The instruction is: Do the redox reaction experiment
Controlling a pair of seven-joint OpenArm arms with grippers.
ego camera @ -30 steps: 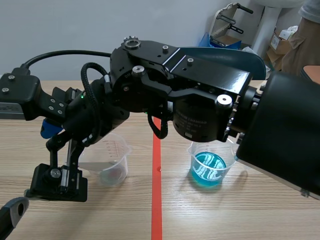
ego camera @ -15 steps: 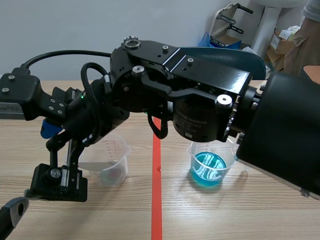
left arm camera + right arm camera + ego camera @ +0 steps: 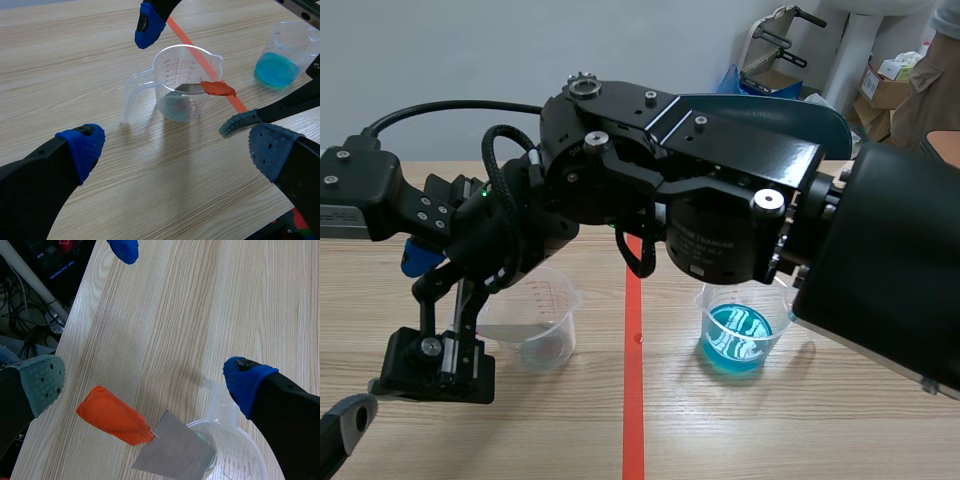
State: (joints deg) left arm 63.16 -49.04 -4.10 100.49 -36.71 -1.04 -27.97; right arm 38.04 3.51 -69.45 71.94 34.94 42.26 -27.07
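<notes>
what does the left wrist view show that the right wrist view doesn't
Only the left wrist view: the beaker of blue liquid and the red tape line. Only the right wrist view: cables off the table edge. Both: the clear cup, and the metal sheet leaning in it with its orange tab between the fingers of the open right claw.

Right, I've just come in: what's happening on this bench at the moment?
The right tool hangs open astride the clear measuring cup. A metal strip with an orange tab rests in the cup, its tab end over the rim, gripped by nothing. The left tool sits open just short of the cup. A second cup, holding blue liquid, stands across the red tape line, untouched.
</notes>
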